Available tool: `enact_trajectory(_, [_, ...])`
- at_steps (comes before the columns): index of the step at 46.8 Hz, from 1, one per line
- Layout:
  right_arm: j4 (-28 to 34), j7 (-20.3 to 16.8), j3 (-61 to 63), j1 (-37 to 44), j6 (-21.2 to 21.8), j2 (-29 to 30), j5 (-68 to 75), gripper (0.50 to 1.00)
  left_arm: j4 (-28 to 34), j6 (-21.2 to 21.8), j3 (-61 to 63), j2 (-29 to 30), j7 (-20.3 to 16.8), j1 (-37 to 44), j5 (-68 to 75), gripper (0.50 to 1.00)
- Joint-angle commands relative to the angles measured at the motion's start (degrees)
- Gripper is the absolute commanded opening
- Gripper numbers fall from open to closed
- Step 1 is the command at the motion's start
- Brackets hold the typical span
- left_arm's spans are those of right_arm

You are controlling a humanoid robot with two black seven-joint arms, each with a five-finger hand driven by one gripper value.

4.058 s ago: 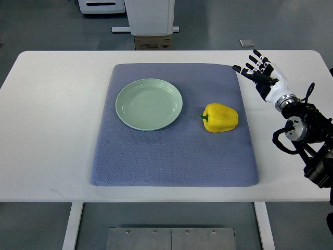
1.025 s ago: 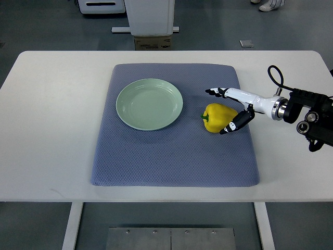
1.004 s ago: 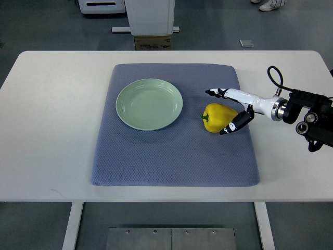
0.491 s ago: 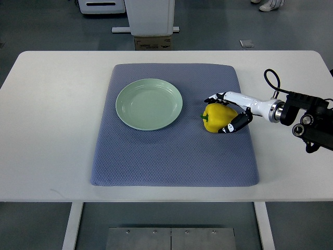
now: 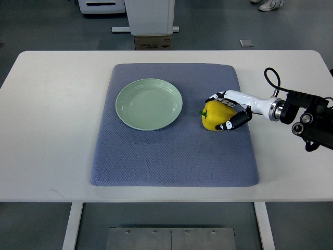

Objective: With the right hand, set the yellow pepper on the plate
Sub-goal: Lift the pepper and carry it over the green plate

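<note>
Since a second ago, the right hand [image 5: 227, 110] has closed around the yellow pepper [image 5: 215, 116].
Fingers [image 5: 217, 97] curl over its far side, thumb against its near side; the pepper rests on the blue mat [image 5: 171, 151], right of the green plate [image 5: 149, 103].

You have a white table [image 5: 57, 130] with a blue-grey mat [image 5: 171, 156] lying across its middle. Past the table's edge at twelve o'clock, a cardboard box [image 5: 153, 42] sits below a white stand [image 5: 150, 15].
</note>
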Motion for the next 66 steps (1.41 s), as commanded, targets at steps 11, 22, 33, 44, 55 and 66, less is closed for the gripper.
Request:
enact_trajectory(11, [-0.3, -1.4, 3.6, 1.4, -0.9, 2.2, 0.9, 0.5, 0.0, 0.0, 0.0, 0.0, 0.0, 0.0, 0.0, 1.0])
enact_trajectory(22, [-0.8, -3.1, 3.7, 4.0, -2.5, 6.5, 2.4, 0.5, 0.0, 0.0, 0.0, 0.0, 0.0, 0.0, 0.0, 1.0])
enact_trajectory(33, [-5.6, -3.8, 3.2, 7.9, -2.5, 14.4, 2.5, 0.5, 0.0, 0.0, 0.0, 0.0, 0.0, 0.0, 0.0, 1.0])
enact_trajectory(44, [-11.1, -5.1, 1.3, 10.6, -2.5, 23.8, 2.6, 0.5, 0.0, 0.0, 0.0, 0.0, 0.0, 0.0, 0.0, 1.0])
enact_trajectory(55, [-15.8, -6.0, 0.6, 11.0, -2.5, 27.8, 2.6, 0.5, 0.0, 0.0, 0.0, 0.0, 0.0, 0.0, 0.0, 1.0])
enact_trajectory(66, [-18.5, -6.0, -1.3, 10.6, -2.6, 27.8, 2.5, 0.5, 0.0, 0.0, 0.0, 0.0, 0.0, 0.0, 0.1, 1.0])
